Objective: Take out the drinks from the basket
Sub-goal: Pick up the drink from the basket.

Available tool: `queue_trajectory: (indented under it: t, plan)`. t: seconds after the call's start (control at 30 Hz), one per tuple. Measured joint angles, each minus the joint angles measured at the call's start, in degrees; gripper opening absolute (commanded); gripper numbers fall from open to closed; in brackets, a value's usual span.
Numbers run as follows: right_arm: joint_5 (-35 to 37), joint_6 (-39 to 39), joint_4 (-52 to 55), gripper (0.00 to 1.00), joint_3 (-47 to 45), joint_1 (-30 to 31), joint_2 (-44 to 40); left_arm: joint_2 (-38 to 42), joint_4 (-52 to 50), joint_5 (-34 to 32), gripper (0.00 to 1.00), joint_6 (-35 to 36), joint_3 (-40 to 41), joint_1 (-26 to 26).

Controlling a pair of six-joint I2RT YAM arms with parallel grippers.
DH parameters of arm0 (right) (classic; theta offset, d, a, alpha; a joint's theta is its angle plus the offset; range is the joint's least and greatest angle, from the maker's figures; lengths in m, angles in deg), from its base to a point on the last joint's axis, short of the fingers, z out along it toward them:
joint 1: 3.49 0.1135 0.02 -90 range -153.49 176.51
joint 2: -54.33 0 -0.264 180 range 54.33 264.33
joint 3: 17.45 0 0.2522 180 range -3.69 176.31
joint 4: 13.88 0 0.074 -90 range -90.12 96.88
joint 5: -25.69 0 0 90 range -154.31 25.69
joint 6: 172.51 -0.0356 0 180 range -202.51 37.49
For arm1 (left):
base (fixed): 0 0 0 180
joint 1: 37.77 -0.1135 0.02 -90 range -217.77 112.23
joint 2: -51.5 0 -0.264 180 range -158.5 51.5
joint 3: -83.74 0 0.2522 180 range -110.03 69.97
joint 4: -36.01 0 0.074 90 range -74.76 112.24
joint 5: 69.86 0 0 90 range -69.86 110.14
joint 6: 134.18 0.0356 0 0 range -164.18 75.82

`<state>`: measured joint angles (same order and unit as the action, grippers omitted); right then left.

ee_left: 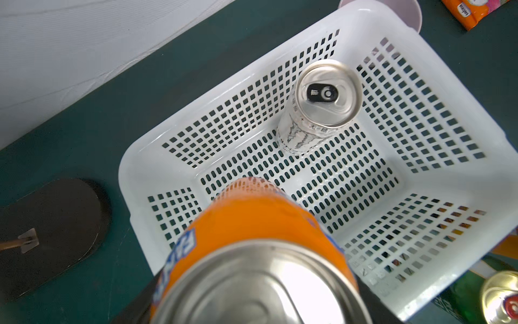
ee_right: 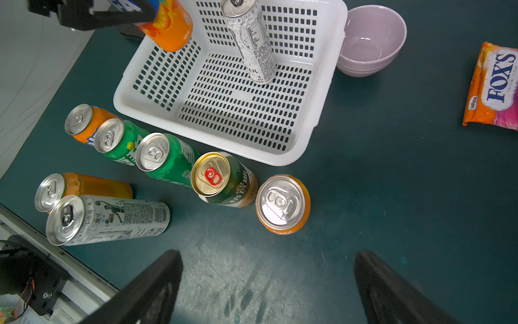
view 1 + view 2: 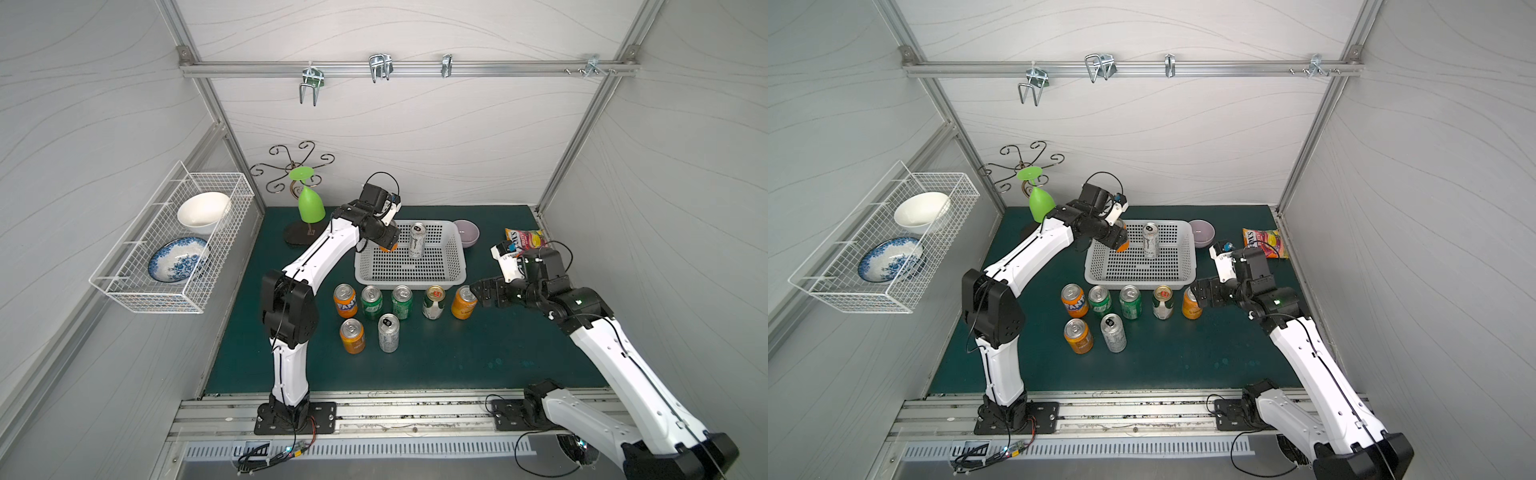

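1. Nine drinks counted: four orange, two green, one green-white with a gold top, two slim silver-white.
2. Seven of them upright on the tabletop point(image 3: 457, 357) in two tight rows, nearer the right jaws than the left; closest, one outer orange can point(image 3: 464, 302) just beside the right jaws' tips.
3. Clenched in the left jaws near its top: one held orange can point(image 3: 388, 247), tilted, hanging over a corner of the basket point(image 3: 409, 284), apparently clear of the floor.
4. Upright inside the basket, just past the left jaws: one slim silver can point(image 3: 417, 240), the last drink resting there.
5. Spread wide and empty above bare tabletop: the right jaws.
6. Could catch the held can's base on the basket rim while swinging out, then drag the light basket and topple the slim silver can.
7. Could slip out of a tilted grip on smooth metal.
8. Could bowl over the packed rows if set down too close to them.
9. Also counted: one basket, one purple bowl point(image 3: 466, 232) and one candy bag point(image 3: 524, 239), both beyond the right jaws.
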<state>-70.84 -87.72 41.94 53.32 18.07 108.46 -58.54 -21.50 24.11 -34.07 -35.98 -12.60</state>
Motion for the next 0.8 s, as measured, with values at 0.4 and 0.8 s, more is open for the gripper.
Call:
queue_trajectory:
  t: [0.4, 0.8]
  plan:
    - [0.0, 0.0, -0.1, 0.99, -0.9, -1.4, -1.5, 10.9, -3.7, -1.6, 0.61, -1.6, 6.3, 4.7]
    - [0.0, 0.0, -0.1, 0.99, -3.0, -3.1, -2.7, 20.9, -7.4, -2.4, 0.61, -5.7, 12.2, 12.4]
